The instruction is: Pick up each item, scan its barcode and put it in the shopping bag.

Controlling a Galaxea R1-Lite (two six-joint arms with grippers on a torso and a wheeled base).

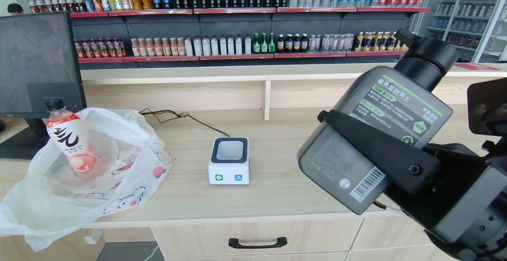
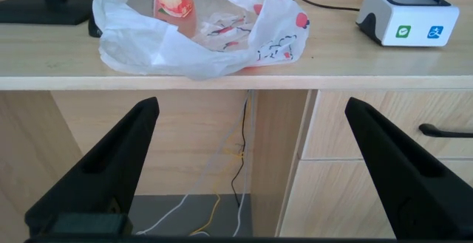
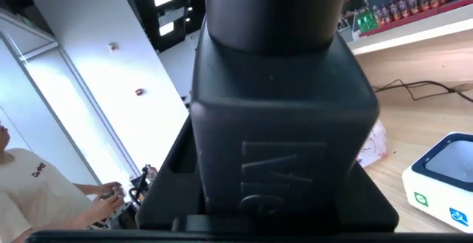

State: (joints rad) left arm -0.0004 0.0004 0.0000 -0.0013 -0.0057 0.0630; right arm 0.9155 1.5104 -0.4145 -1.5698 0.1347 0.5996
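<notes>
A dark grey bottle [image 1: 356, 150] with a black cap is held up at the right, high over the counter, its barcode label facing me. My right gripper [image 1: 380, 150] is shut on it; the bottle [image 3: 277, 147] looms close in the right wrist view. The white barcode scanner [image 1: 229, 160] stands mid-counter, left of and below the bottle, also seen as scanner [image 2: 405, 15] and scanner [image 3: 443, 187]. A white plastic shopping bag [image 1: 130, 170] lies at the counter's left with a pink drink bottle [image 1: 73, 140] upright in it. My left gripper [image 2: 247, 176] is open in front of the counter, pointing level at about the height of its top.
A monitor [image 1: 37, 63] stands at the back left behind the bag. The scanner's cable [image 1: 174, 115] runs across the counter toward the back wall. A drawer handle [image 1: 257, 243] sits under the counter front. Shelves of drinks [image 1: 237, 19] line the background.
</notes>
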